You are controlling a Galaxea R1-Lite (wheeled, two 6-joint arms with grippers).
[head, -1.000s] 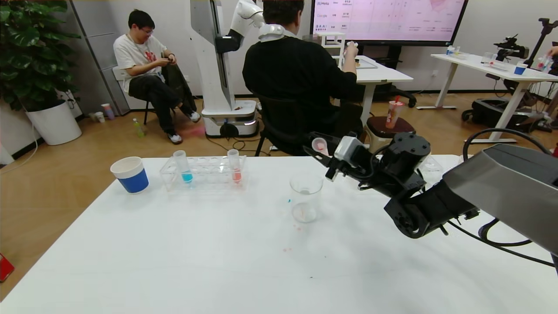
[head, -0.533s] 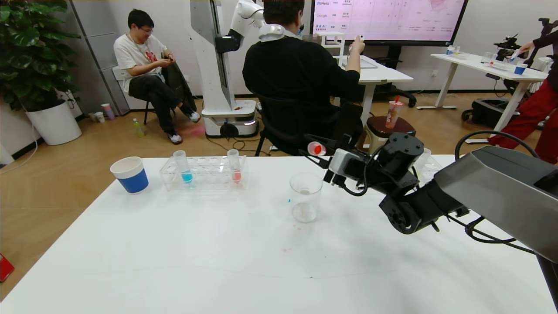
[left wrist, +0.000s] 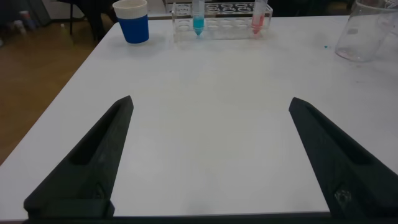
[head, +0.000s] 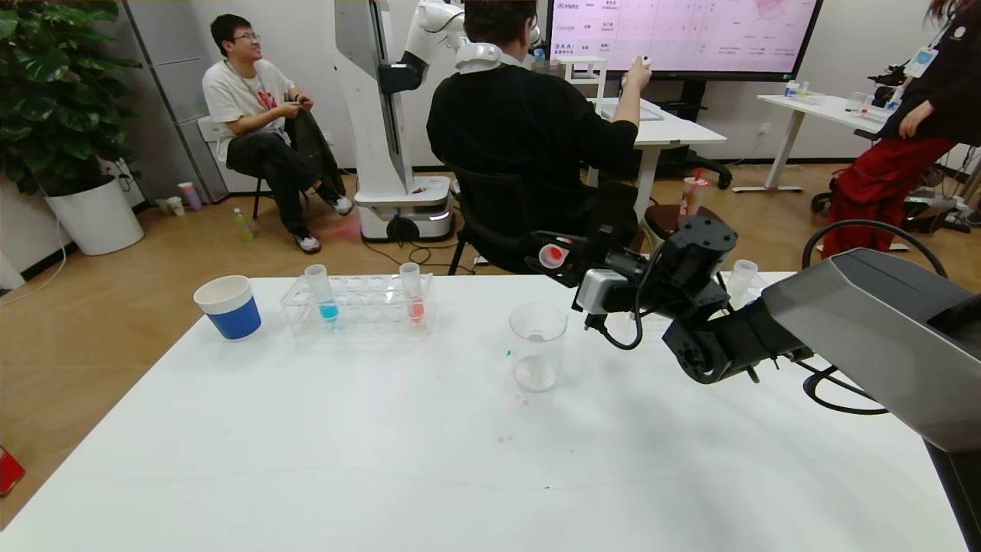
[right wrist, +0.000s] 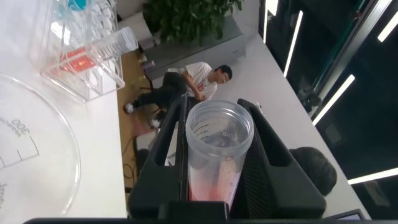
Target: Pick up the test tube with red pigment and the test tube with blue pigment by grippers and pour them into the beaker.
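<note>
My right gripper [head: 565, 259] is shut on the test tube with red pigment [head: 553, 254]. It holds the tube nearly level, above and just behind-right of the beaker [head: 537, 346], with the tube's mouth towards the beaker side. In the right wrist view the tube [right wrist: 219, 152] sits between the black fingers [right wrist: 163, 143] with red liquid low inside; the beaker rim [right wrist: 37, 168] shows beside it. The test tube with blue pigment [head: 324, 295] stands in the clear rack [head: 360, 310]. My left gripper [left wrist: 211, 109] is open and empty, low over the near table, out of the head view.
A paler salmon-red tube [head: 413, 295] stands in the same rack. A blue paper cup [head: 228, 307] sits left of the rack. Small coloured drops [head: 521, 400] lie by the beaker. A clear vessel [head: 742, 274] stands behind my right arm. People sit beyond the table's far edge.
My right gripper has turned at the wrist and shifted slightly with the tube. Red liquid is still at the tube's closed end. A person in red trousers entered at the back right.
</note>
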